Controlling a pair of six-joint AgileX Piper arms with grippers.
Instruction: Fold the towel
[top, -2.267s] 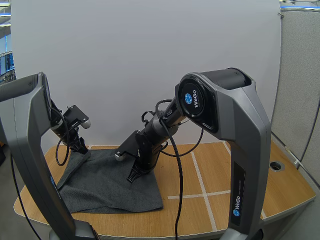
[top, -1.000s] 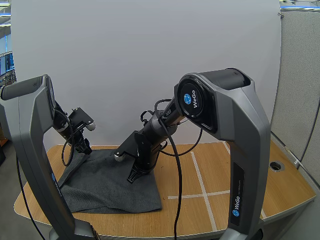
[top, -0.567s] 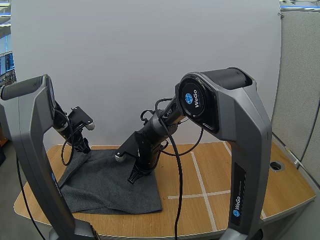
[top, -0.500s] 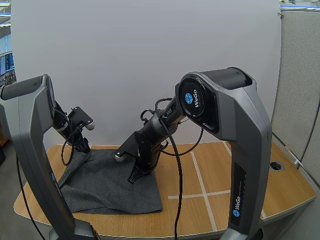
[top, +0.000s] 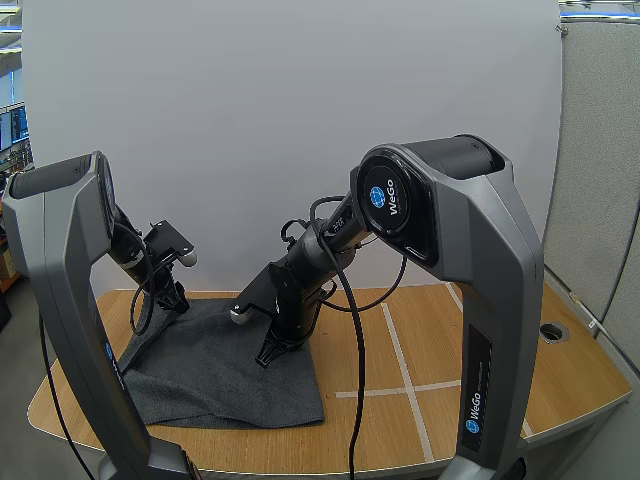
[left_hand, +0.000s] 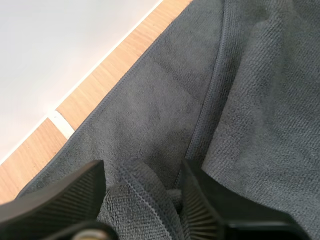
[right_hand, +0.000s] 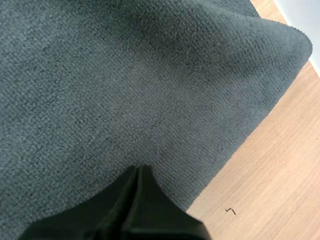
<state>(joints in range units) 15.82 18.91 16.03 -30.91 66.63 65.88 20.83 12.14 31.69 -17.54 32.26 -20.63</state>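
Left wrist view: towel (left_hand: 235, 105) between fingers (left_hand: 57, 192)

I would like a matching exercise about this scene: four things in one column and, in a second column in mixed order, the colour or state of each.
Things
1. left claw
2. right claw
3. towel
4. table

Colours or states
A. light wood with pale lines
B. closed on nothing, tip at the towel
C. dark grey, one corner raised
D. open around a fold of the towel

Pairs: 1-D, 2-B, 3-C, 4-A
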